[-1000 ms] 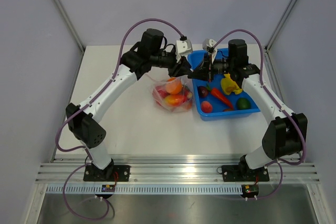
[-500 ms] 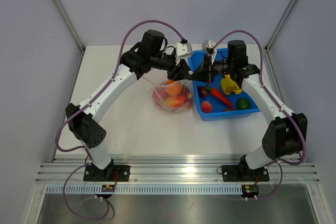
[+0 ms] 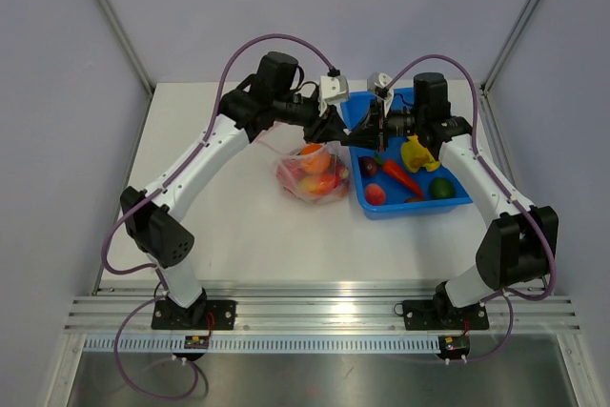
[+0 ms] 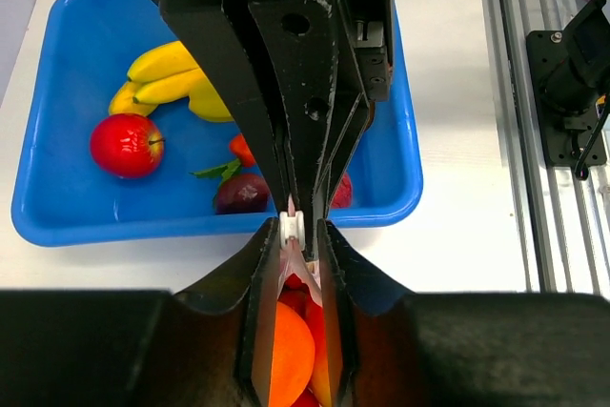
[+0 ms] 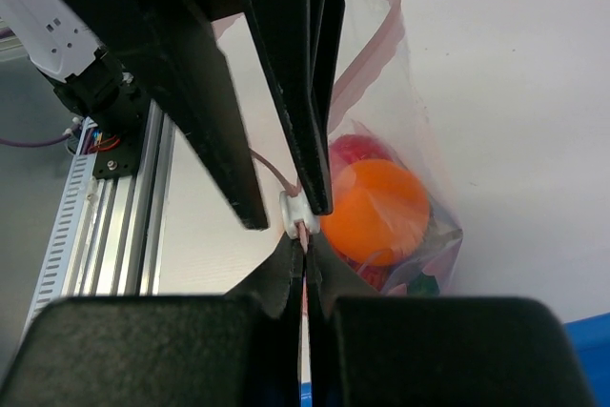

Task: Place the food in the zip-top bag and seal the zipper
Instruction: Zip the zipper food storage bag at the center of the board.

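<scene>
The left jaws and the right jaws meet nose to nose over the top edge of the zip-top bag (image 3: 315, 176), the right shut, the left still partly open. The right pair pinches the pink zipper (image 5: 367, 54) beside a small white tab (image 4: 291, 226). The left pair stands loosely around the same edge, with bag film and an orange fruit (image 5: 376, 209) showing between its fingers lower down. The bag hangs from this grip just left of the blue tray (image 3: 419, 208), its bottom resting on the counter (image 3: 238, 226). It holds the orange and several red pieces, so part of the loading is done. The rest is not: bananas (image 4: 167, 78), a red apple (image 4: 126, 145), a carrot (image 3: 400, 176), a dark purple piece (image 4: 240, 194) and a green fruit (image 3: 440, 188) lie in the tray. Sealing looks under way, but I cannot tell how much of the strip is pressed shut. The counter is matte white and bare around the bag. Pale lilac-grey panels with metal corner struts enclose it, and an aluminium rail (image 3: 315, 316) along the near edge carries both arm bases.
</scene>
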`<state>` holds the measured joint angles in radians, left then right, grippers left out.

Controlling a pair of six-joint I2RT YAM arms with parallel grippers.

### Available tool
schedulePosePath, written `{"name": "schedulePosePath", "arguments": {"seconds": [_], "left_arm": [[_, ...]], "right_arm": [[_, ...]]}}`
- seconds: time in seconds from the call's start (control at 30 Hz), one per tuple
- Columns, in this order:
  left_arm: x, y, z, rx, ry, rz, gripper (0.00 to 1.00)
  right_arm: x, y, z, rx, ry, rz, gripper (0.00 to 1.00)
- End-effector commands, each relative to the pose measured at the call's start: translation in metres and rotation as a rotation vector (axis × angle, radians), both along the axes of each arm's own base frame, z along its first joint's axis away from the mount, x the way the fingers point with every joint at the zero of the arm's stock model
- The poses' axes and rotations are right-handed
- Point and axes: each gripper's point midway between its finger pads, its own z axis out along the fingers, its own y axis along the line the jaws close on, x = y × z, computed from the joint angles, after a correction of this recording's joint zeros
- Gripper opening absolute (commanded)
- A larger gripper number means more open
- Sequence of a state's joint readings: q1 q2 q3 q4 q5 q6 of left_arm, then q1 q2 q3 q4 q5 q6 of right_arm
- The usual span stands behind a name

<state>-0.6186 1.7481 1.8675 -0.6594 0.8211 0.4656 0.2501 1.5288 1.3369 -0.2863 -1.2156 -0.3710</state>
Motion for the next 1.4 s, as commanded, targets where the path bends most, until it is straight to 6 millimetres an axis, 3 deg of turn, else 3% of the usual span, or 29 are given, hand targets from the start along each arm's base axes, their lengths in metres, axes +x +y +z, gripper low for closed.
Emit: {"name": "schedulePosePath", "arguments": {"seconds": [0.0, 0.1, 0.2, 0.53, 0.77, 1.37], "left_arm": [[-0.006, -0.005, 0.013, -0.03, 0.014, -0.029, 0.29], [-0.005, -0.006, 0.01, -0.025, 0.028, -0.025, 0.42], [-0.005, -0.007, 0.009, -0.023, 0.032, -0.021, 0.41], [-0.007, -0.004, 0.006, -0.006, 0.038, -0.019, 0.0], [-0.002, 0.012, -0.014, 0.076, 0.028, 0.029, 0.0], [0.016, 0.074, -0.03, 0.105, 0.102, 0.178, 0.0]], "right_arm": [[-0.004, 0.002, 0.042, 0.042, -0.14, 0.013, 0.0], [-0.006, 0.002, 0.044, 0.047, -0.147, 0.015, 0.0], [-0.005, 0.002, 0.043, 0.047, -0.141, 0.015, 0.0], [0.001, 0.001, 0.041, 0.043, -0.16, -0.018, 0.0], [0.009, -0.002, 0.046, 0.061, -0.225, -0.093, 0.0], [0.041, -0.021, 0.054, 0.12, -0.257, -0.298, 0.0]]}}
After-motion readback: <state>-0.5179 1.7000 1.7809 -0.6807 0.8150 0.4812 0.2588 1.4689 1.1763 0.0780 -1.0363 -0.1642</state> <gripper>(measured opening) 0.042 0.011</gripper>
